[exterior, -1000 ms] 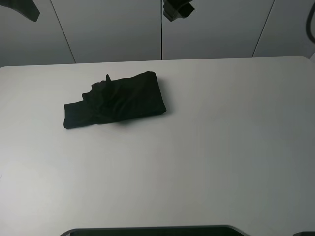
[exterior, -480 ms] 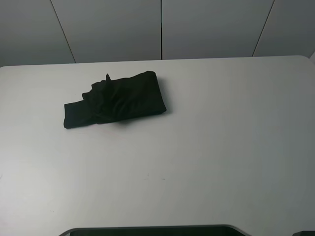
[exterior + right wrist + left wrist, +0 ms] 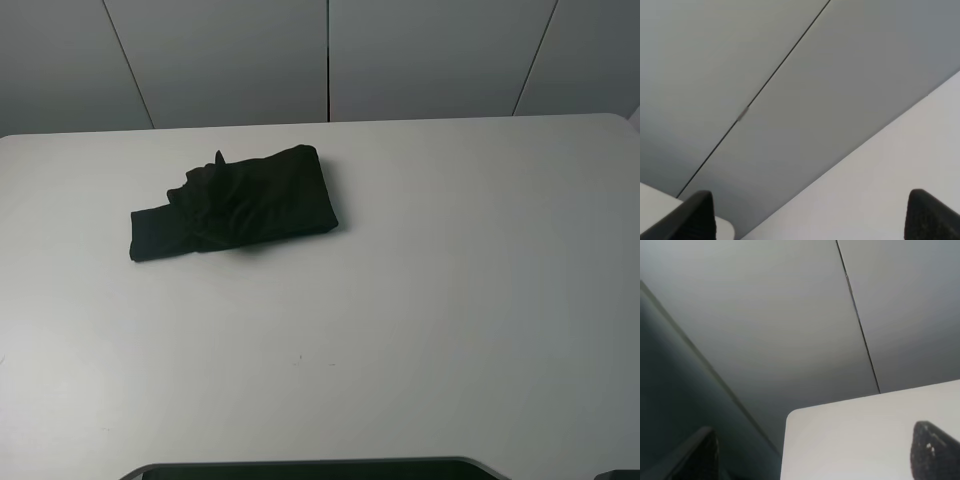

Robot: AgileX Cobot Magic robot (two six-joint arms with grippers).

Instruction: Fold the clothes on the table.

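The black T-shirt (image 3: 232, 204) lies folded into a rumpled, roughly rectangular bundle on the white table (image 3: 420, 300), left of the middle and toward the back. Its chest print is hidden. Neither gripper shows in the exterior high view. In the left wrist view the left gripper (image 3: 817, 460) is open and empty, with its dark fingertips (image 3: 935, 450) wide apart over a rounded table corner (image 3: 850, 435). In the right wrist view the right gripper (image 3: 812, 220) is open and empty, its fingertips (image 3: 932, 215) wide apart above the table (image 3: 890, 185).
Grey wall panels (image 3: 230, 60) with thin dark seams stand behind the table's far edge. A dark curved edge (image 3: 310, 468) runs along the bottom of the exterior high view. The wall panels also fill most of both wrist views.
One second ago dark arm parts showed at the top left and top middle of the exterior high view. They have left the view. The shirt has not moved.
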